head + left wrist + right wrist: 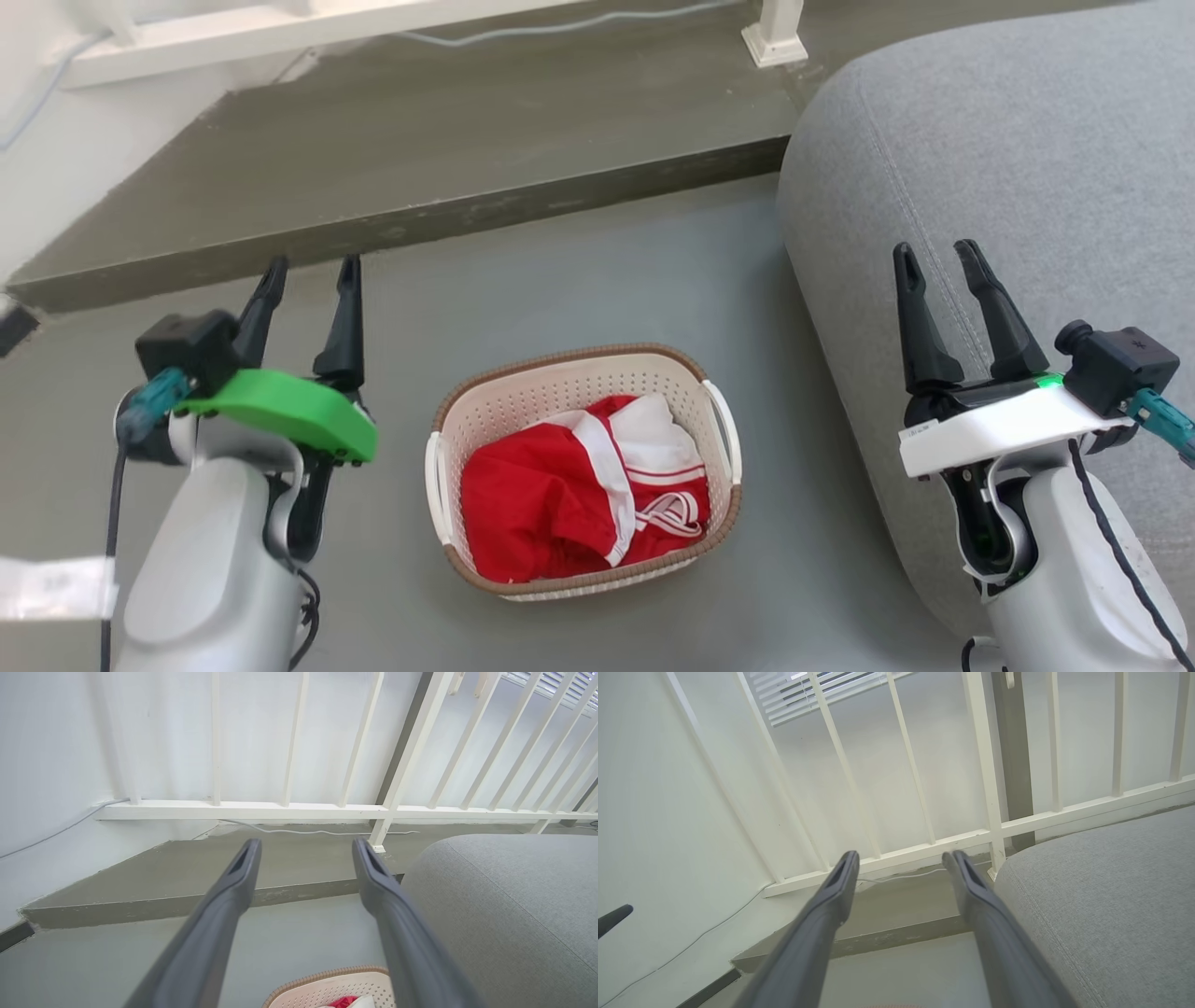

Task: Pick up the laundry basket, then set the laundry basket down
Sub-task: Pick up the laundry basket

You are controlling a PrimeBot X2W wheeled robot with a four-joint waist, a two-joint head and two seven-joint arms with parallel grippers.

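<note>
While the left gripper and right gripper hang spread and empty, the laundry basket sits between them, closer to the left one.

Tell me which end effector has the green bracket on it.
The left end effector, left of the laundry basket: its wrist bracket is bright green, while the right end effector, by the grey sofa, carries a white one.

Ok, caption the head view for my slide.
Left tool and right tool open, flanking the laundry basket of red clothing.
</note>
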